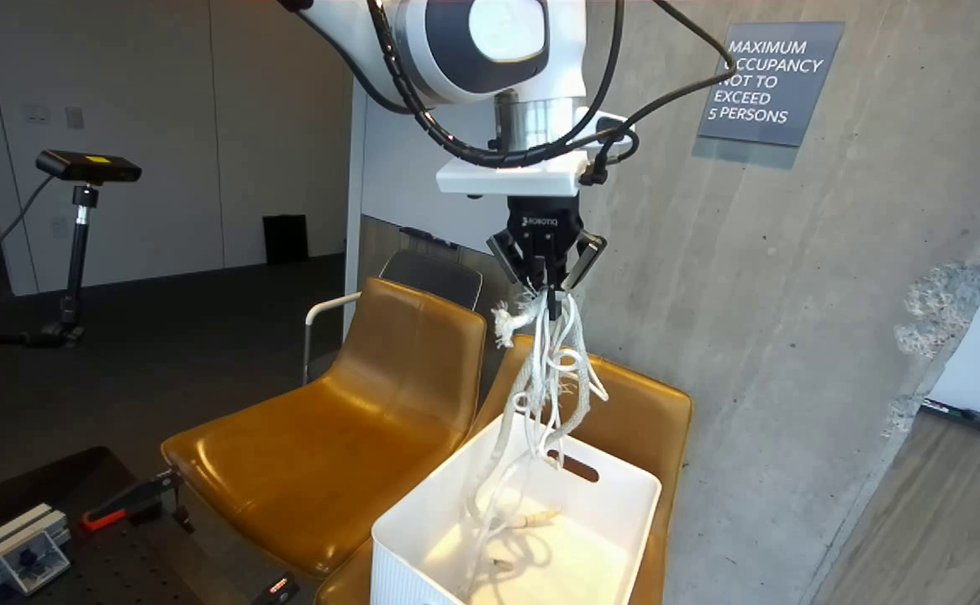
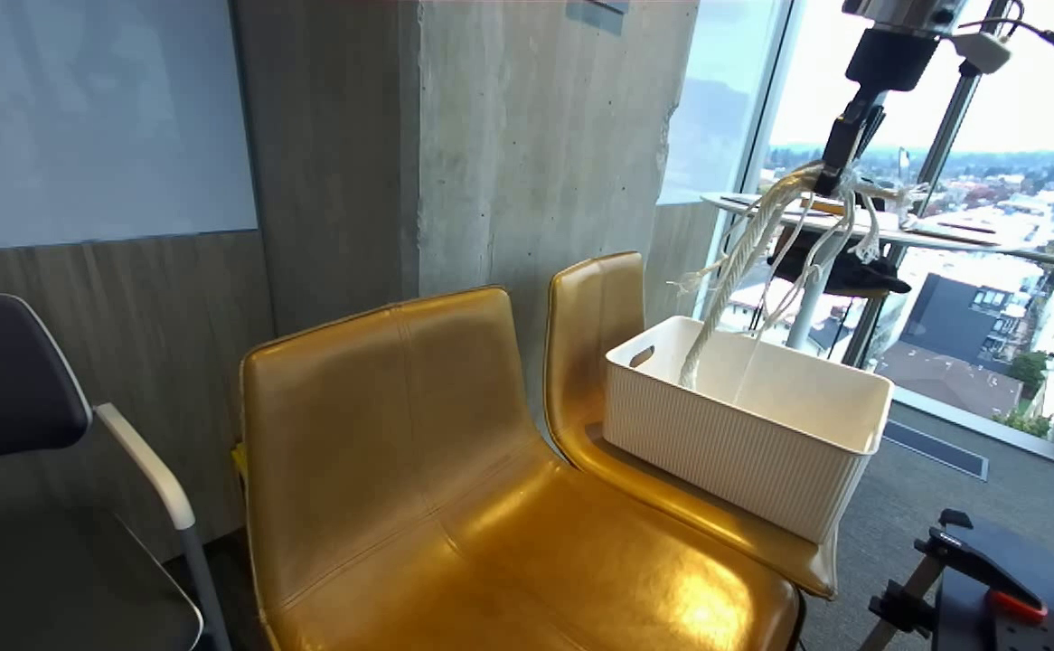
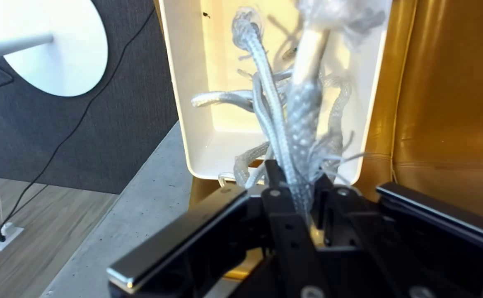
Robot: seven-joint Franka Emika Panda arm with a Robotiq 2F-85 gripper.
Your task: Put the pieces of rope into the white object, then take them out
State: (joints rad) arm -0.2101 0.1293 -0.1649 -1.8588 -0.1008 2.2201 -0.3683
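rope [image 2: 742, 255] is pinched by the gripper [image 2: 834, 177], upper right in an exterior view; ends inside the bin [image 2: 730, 443] should be moved slowly, clear of its rim.

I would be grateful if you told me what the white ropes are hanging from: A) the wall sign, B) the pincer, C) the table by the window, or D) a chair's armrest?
B: the wrist view shows the pincer closed on the ropes, and in both exterior views they dangle from it, some reaching inside the bin.
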